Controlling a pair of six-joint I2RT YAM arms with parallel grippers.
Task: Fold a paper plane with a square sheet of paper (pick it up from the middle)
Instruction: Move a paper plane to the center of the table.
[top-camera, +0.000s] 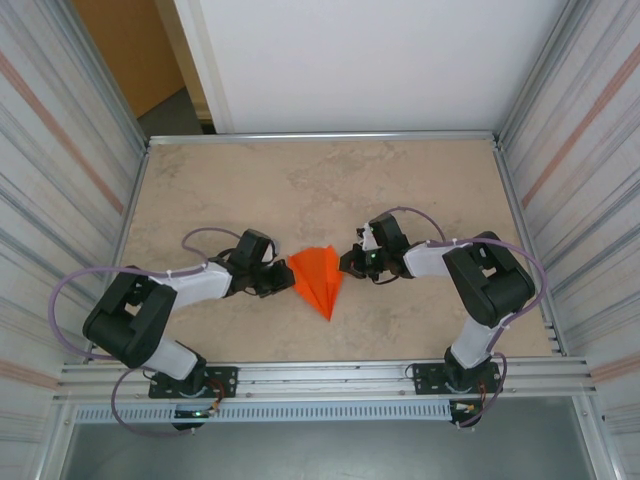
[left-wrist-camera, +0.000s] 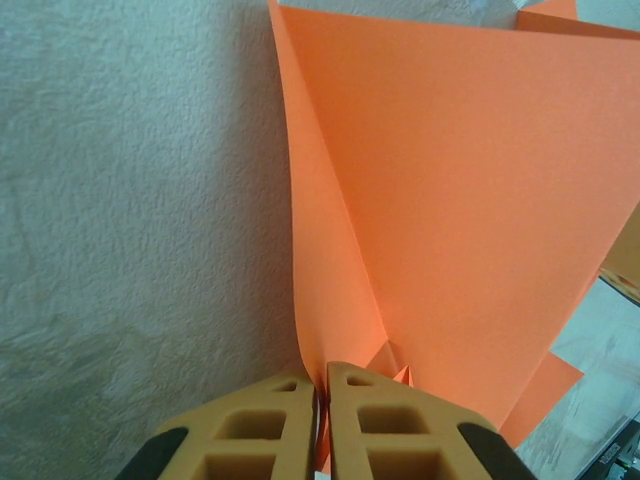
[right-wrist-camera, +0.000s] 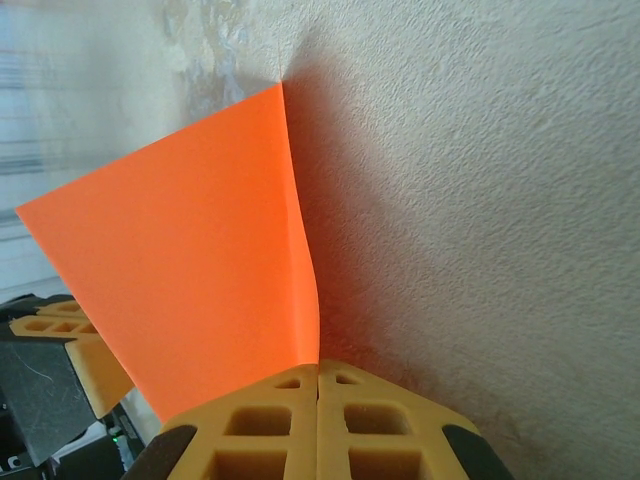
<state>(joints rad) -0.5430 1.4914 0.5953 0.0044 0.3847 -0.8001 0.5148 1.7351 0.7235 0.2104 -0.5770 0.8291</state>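
The square sheet of paper is folded into an orange paper plane (top-camera: 318, 280), a narrow dart on the table with its tip toward the near edge. My left gripper (top-camera: 288, 281) is at the plane's left edge. In the left wrist view its tan fingers (left-wrist-camera: 270, 420) stand almost together, with a raised orange flap (left-wrist-camera: 450, 200) running down into the thin slit between them (left-wrist-camera: 322, 378). My right gripper (top-camera: 347, 264) is at the plane's right edge. Its jaws (right-wrist-camera: 318, 370) are pressed together on the lifted edge of the orange wing (right-wrist-camera: 190, 270).
The beige stone-patterned table (top-camera: 330, 180) is fenced by pale striped walls on the left (top-camera: 60, 170) and right (top-camera: 590, 170). An aluminium rail (top-camera: 320, 378) runs along the near edge, carrying both arm bases. The left gripper's tan fingers (right-wrist-camera: 60, 335) show behind the wing.
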